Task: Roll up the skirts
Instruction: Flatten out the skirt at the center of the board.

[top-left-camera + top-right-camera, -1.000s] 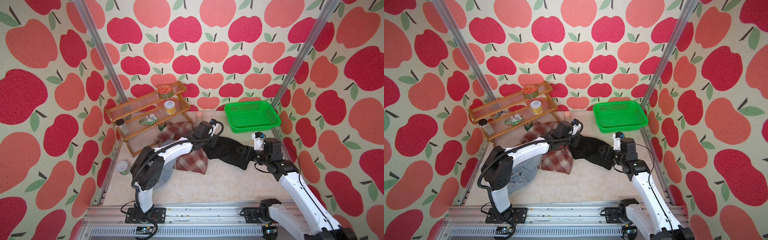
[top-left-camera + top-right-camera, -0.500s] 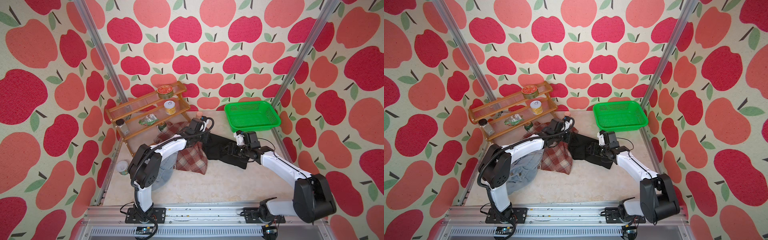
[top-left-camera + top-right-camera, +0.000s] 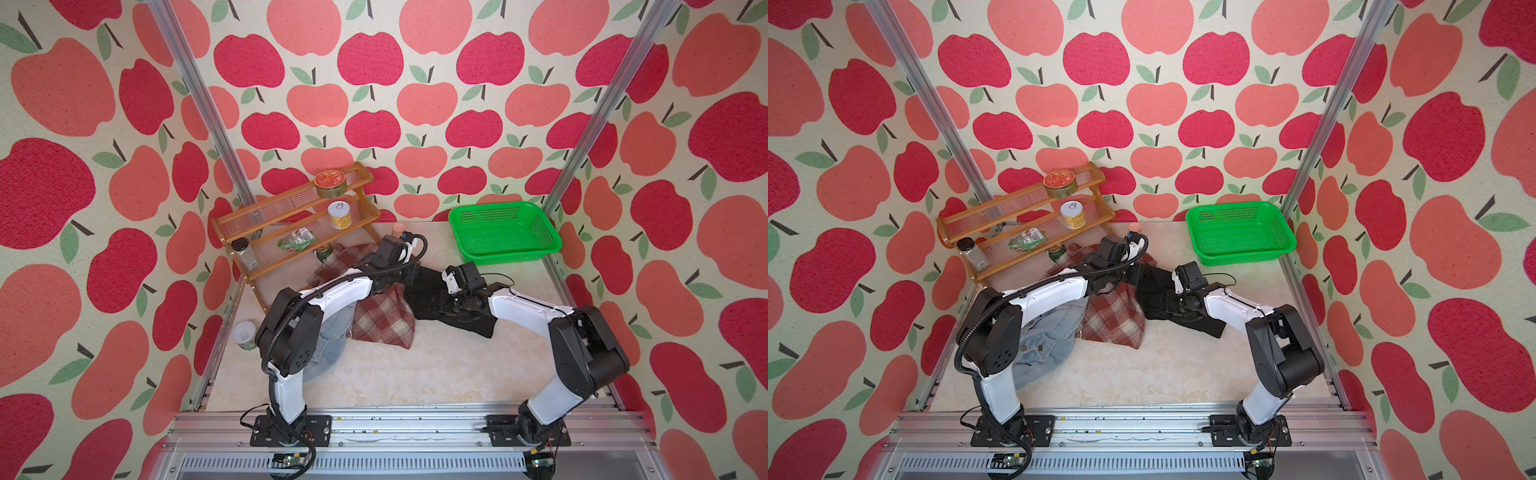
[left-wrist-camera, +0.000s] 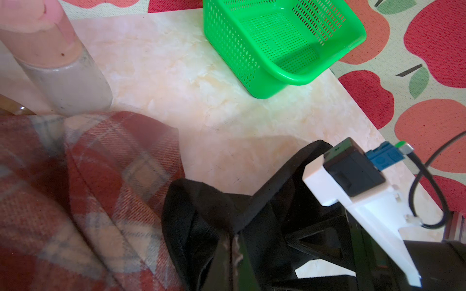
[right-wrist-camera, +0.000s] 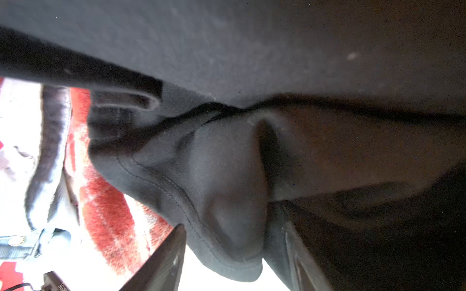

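Observation:
The black skirt [image 3: 432,291] [image 3: 1154,291] lies crumpled at mid table, its left edge lifted. My left gripper [image 3: 409,274] [image 4: 233,254] is shut on that edge of black cloth [image 4: 201,206]. My right gripper [image 3: 446,301] [image 5: 232,257] presses low into the skirt from the right. Its fingers [image 5: 164,259] stand apart with a fold of black cloth [image 5: 227,176] between them; one touches the fold, the other is clear of it. The plaid skirt [image 3: 384,316] [image 4: 88,189] lies rumpled to the left. The denim skirt [image 3: 1042,345] is bunched under my left arm.
A green mesh basket [image 3: 494,205] sits at the back right. A wooden rack [image 3: 291,224] with cans and a jar fills the back left. A pink bottle [image 3: 398,228] and a can [image 3: 324,251] stand behind the plaid skirt. A small cup [image 3: 245,334] is by the left wall.
My right arm swung in leftward onto the black skirt and its jaws narrowed around a fold. My left gripper drew the skirt's edge slightly left and back.

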